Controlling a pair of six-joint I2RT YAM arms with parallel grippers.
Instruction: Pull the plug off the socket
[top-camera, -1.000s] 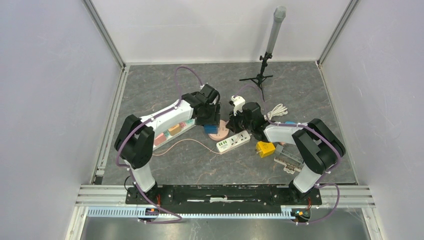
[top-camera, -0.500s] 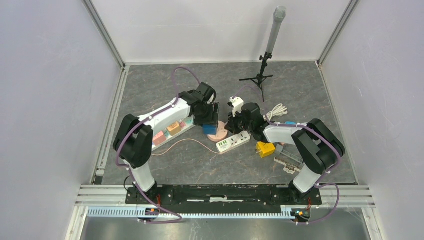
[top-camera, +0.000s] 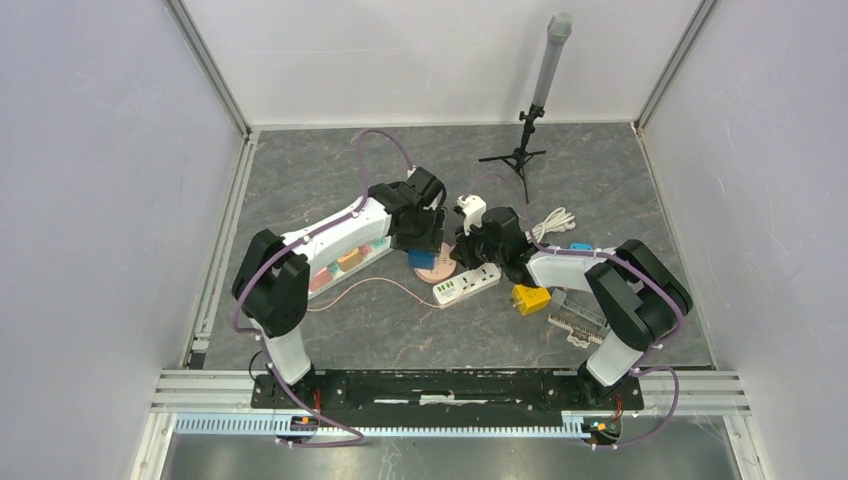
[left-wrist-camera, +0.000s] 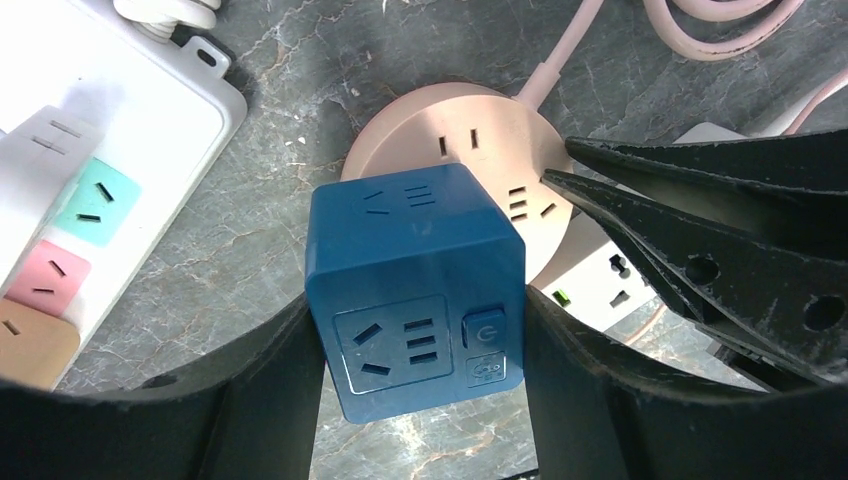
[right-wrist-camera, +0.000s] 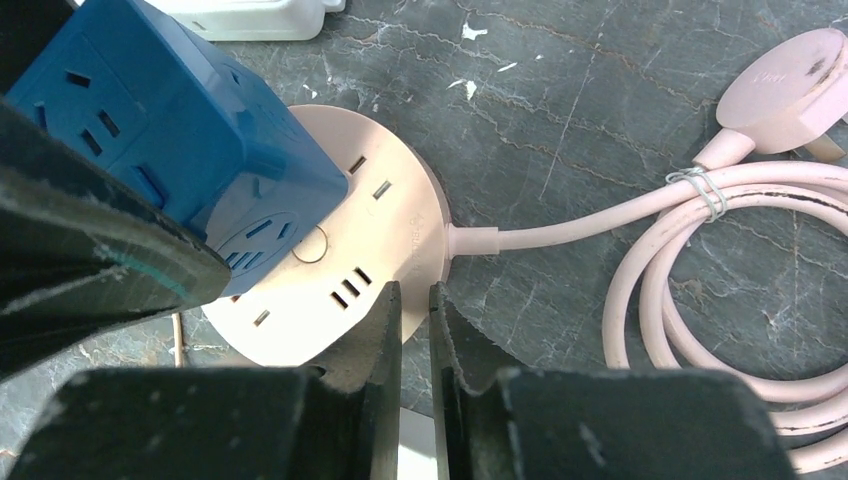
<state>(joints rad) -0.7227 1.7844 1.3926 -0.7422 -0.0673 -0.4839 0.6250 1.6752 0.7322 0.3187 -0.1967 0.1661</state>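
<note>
Left hand (left-wrist-camera: 415, 325) clamped on blue plug (left-wrist-camera: 415, 285) over pink socket (left-wrist-camera: 485, 140), right hand (right-wrist-camera: 413, 296) together alongside.

The blue cube plug (left-wrist-camera: 415, 300) covers the near part of the pink round socket (left-wrist-camera: 470, 140). Its prongs are hidden, so seating cannot be told.

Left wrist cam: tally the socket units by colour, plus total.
blue cube socket: 1
pink round socket: 1
white strips: 2
Total: 4
</note>
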